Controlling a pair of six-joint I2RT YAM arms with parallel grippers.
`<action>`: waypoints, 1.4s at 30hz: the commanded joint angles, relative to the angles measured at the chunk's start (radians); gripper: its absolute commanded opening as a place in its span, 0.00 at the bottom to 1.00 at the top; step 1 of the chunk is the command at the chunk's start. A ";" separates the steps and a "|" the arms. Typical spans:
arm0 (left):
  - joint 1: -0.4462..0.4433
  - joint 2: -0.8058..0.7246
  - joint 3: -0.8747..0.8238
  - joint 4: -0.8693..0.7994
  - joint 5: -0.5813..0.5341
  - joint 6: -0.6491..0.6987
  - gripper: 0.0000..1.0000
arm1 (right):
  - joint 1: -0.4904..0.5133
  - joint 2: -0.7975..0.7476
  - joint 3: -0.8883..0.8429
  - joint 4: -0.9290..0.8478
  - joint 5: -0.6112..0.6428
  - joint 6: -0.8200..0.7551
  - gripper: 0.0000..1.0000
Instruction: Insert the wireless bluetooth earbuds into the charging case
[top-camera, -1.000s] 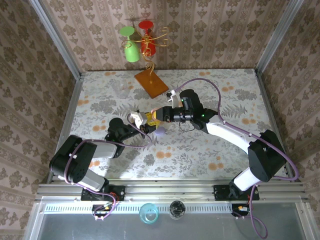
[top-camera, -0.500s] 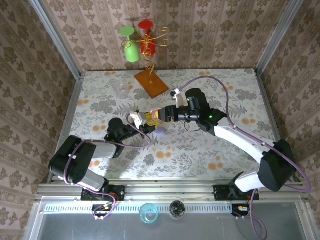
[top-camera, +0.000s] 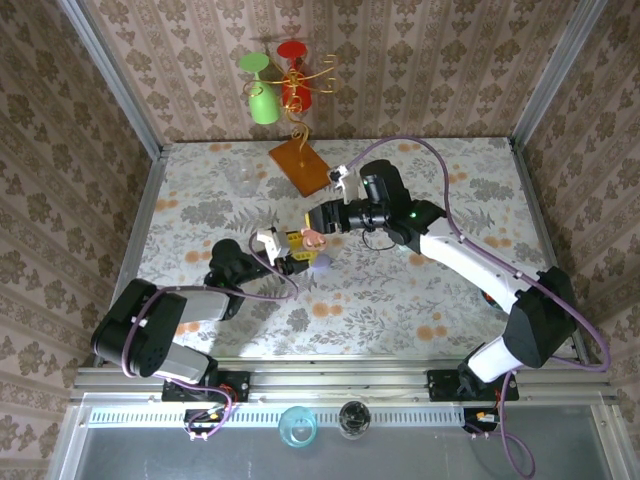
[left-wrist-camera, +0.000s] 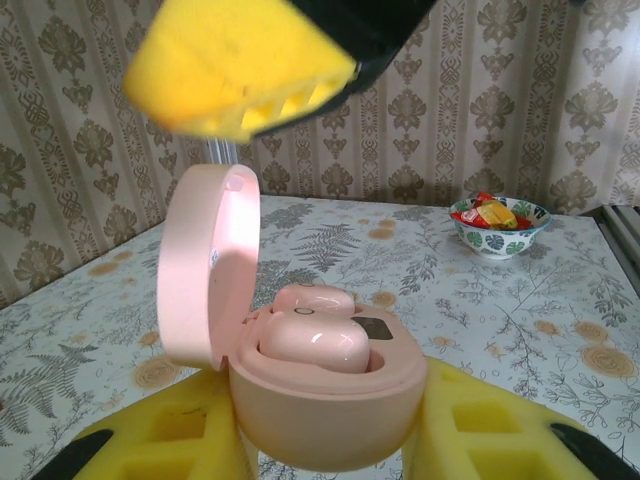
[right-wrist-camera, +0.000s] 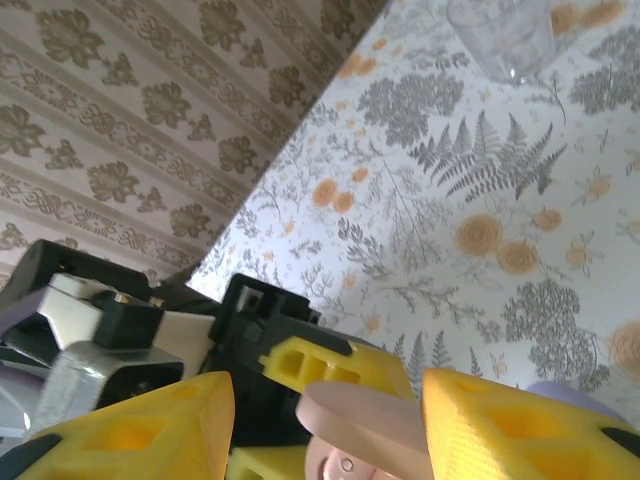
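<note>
The pink charging case is held with its lid swung open to the left. Two pink earbuds lie side by side in its wells. My left gripper is shut on the case, its yellow fingers pressing both sides. In the top view the left gripper holds it near the table's middle. My right gripper hovers just above, open, with its fingers spread apart on either side of the lid and not touching it.
A lilac case lies on the table beside the left gripper. An orange board and a clear glass stand at the back. Green and red glasses hang on a gold stand. A bowl of sweets is on the right.
My right gripper's jaws have opened and it has drawn up and back from the pink case. The left gripper has kept hold of the case and shifted slightly.
</note>
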 joint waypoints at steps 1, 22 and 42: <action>0.010 -0.023 -0.011 0.041 0.000 0.003 0.28 | 0.003 -0.015 0.004 -0.042 -0.032 -0.028 0.54; 0.015 -0.086 0.013 0.048 -0.085 -0.104 0.28 | -0.114 -0.080 -0.210 0.303 -0.247 0.357 0.68; -0.013 -0.059 0.075 0.047 -0.082 -0.107 0.28 | -0.104 0.094 -0.399 0.999 -0.445 0.827 0.34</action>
